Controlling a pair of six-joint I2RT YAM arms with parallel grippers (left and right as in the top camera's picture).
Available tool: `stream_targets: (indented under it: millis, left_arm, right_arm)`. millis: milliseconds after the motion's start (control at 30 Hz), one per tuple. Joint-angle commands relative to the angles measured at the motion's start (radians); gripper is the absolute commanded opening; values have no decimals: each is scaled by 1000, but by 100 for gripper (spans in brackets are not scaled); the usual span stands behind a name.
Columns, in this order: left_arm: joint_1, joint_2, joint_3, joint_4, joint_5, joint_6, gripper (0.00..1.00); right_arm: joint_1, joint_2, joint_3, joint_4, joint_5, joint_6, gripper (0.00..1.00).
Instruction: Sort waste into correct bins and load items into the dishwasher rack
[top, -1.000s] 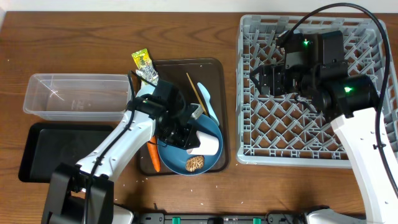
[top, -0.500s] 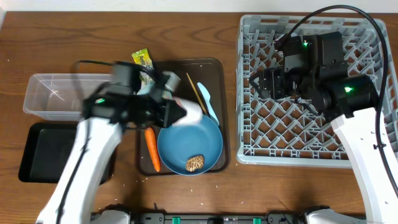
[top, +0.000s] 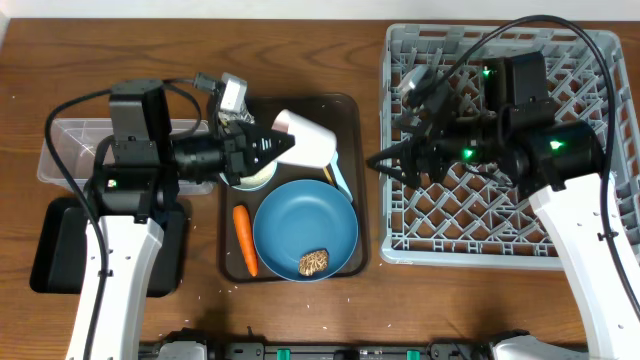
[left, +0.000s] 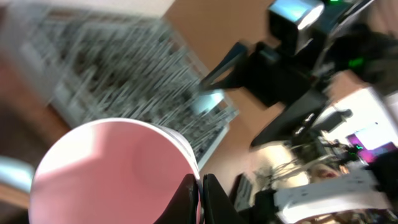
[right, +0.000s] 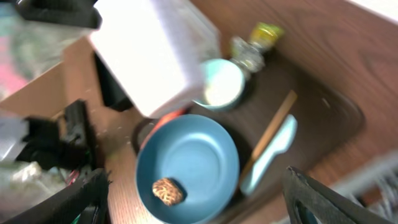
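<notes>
Overhead: pink cup lifted off blue plate since a sec ago, now sideways above brown tray; left pincer clamped on rim. Right pincer swung toward tray, at dishwasher rack edge, facing cup; prob. handover coming.
Left wrist: fingertips pinching cup rim, rack blurred beyond.
Right wrist: pincer wide, empty; brown food piece on plate, carrot beside it: waste unsorted.

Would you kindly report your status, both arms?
Left gripper shut on pink cup above brown tray. Right gripper open, empty, at rack edge. Food piece on blue plate.
</notes>
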Motion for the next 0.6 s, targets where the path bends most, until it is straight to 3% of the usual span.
stream_targets:
  millis: [0, 200, 300, 567]
  left_arm:
    - [3, -2, 10, 117, 148, -193, 6]
    - [3, -2, 10, 388, 164, -420, 6]
    - [2, -2, 10, 467, 164, -496, 6]
    - [2, -2, 10, 487, 165, -543, 6]
  right_arm:
    - [33, 3, 0, -4, -137, -150, 83]
    - [94, 3, 0, 6, -152, -281, 90]
    - [112, 4, 0, 56, -141, -279, 90]
    - [129, 11, 0, 211, 13, -169, 88]
